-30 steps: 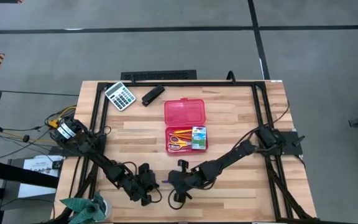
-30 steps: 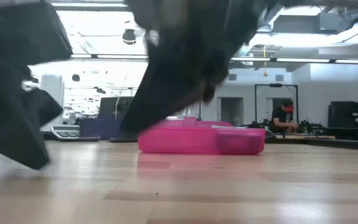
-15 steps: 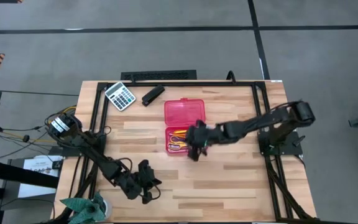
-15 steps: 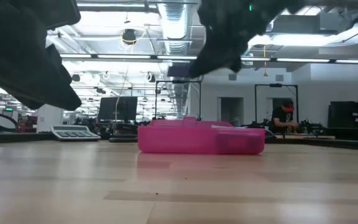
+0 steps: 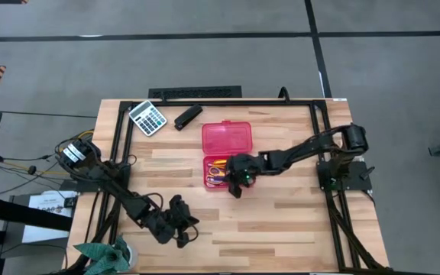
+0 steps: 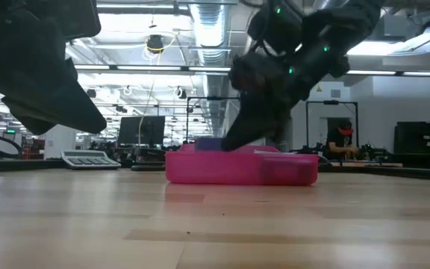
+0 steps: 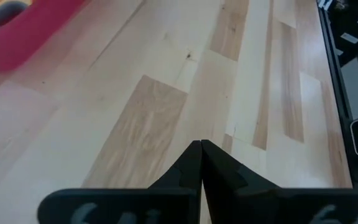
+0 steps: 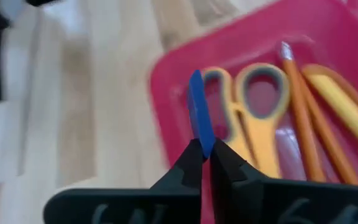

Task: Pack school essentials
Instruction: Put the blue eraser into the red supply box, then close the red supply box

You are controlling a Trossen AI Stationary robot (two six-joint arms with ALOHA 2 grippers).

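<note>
R gripper (image 8: 204, 152) is over the pink case (image 5: 228, 155), at the near edge of its open bottom half. Its fingers (image 8: 182, 171) are pinched almost together on a thin blue piece (image 8: 199, 115), which sticks up out of the tips. Right behind it in the tray: yellow-handled scissors (image 8: 244, 115), two orange pencils (image 8: 303, 109) and a yellow pen (image 8: 347, 106), lying side by side. From above, the gripper covers the tray's right part, so can't make out anything else in there. The case lid lies flat on the worktop (image 5: 296, 221), hinged on the far side of the tray.

L gripper (image 7: 201, 152) waits low by the front-left of the worktop, well apart from the case, fingers (image 7: 225, 168) pressed together w/ nothing between them.

Far-left corner of the worktop: grey calculator (image 5: 147, 117) and black stapler (image 5: 189, 116), near each other, apart from the case.

Across the room, beyond the worktop, a person (image 6: 342, 140) sits at a desk.
</note>
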